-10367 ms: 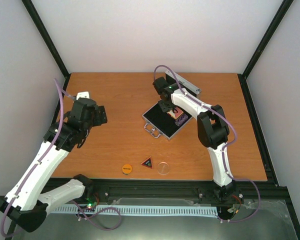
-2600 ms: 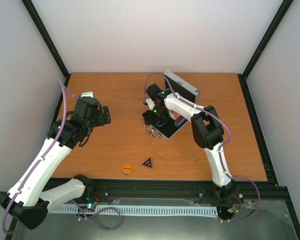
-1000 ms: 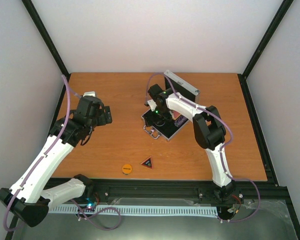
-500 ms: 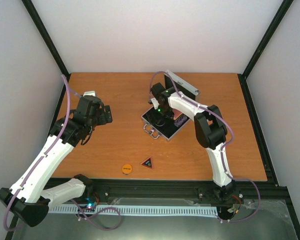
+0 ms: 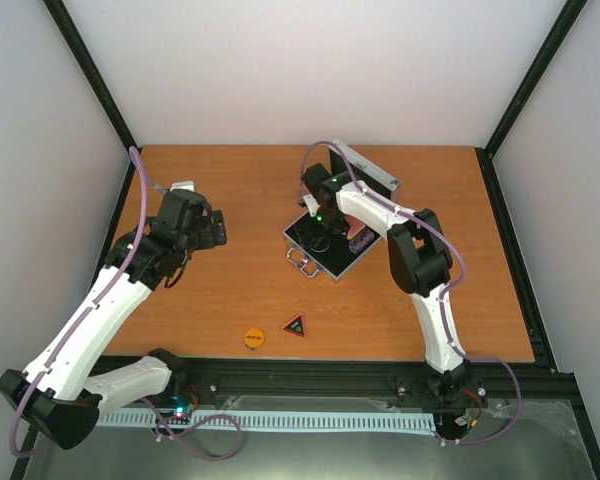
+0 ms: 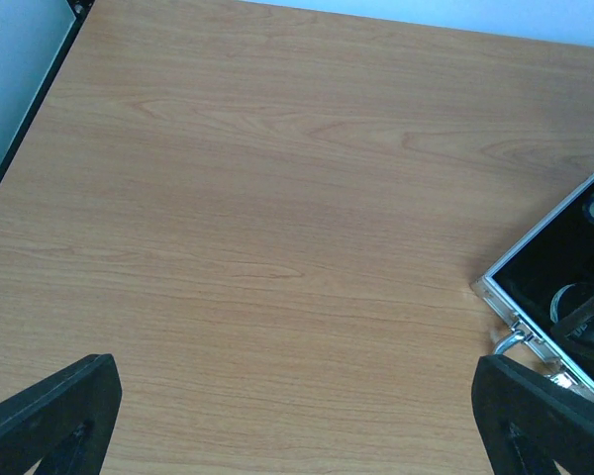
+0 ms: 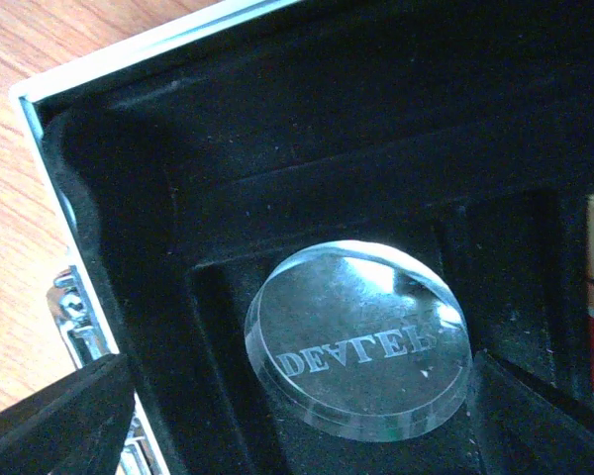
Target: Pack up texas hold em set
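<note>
Right claw (image 7: 295,435), spread apart, hangs over the clear round dealer disc (image 7: 361,341), which is bedded for packing in the black-lined silver aluminium case (image 7: 148,45). The left claw (image 6: 297,411), also apart, hovers out of the way above the worktop (image 6: 277,198).

Lab robot booth: white panels (image 5: 310,70), black framing (image 5: 90,76).

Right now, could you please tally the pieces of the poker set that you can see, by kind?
Discs: 2, the orange disc on the table and the clear disc in the case
Triangles: 1, the black-red triangle
Card packs: 1, the card pack
Cases: 1
Purple pieces: 1, the one beside the card pack
Total: 6
</note>
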`<state>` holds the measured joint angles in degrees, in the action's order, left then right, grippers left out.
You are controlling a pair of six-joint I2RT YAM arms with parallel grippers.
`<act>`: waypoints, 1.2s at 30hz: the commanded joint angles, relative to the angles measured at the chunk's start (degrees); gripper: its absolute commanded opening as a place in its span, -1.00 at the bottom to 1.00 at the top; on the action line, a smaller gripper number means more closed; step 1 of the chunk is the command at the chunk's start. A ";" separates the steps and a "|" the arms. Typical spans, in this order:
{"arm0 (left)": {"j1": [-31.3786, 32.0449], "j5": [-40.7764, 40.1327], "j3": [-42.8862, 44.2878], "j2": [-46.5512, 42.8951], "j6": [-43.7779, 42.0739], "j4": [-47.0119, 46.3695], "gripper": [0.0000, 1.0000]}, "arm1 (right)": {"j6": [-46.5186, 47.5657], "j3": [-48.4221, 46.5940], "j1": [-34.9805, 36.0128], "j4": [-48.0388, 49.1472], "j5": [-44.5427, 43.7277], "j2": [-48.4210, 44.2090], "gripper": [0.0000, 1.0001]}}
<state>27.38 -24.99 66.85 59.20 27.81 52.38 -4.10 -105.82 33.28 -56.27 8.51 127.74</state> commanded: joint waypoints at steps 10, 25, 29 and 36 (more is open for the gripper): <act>-0.24 0.49 1.86 0.79 -1.14 -1.56 1.00 | 2.05 4.97 -0.93 3.27 9.19 -0.26 0.84; -0.25 0.49 2.85 -0.40 -0.67 -1.28 1.00 | -0.76 2.94 4.18 -2.87 -4.53 -9.78 0.84; -0.26 0.61 4.36 -1.19 -0.81 -0.59 1.00 | -3.88 9.24 9.18 -2.76 -4.14 -14.86 0.84; -0.22 0.96 6.95 -2.28 -0.55 0.87 1.00 | -11.15 24.73 18.46 0.74 -1.17 -23.12 0.85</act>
<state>27.38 -24.05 70.59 58.54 27.20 52.45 -9.34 -88.49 48.45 -56.71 5.91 108.20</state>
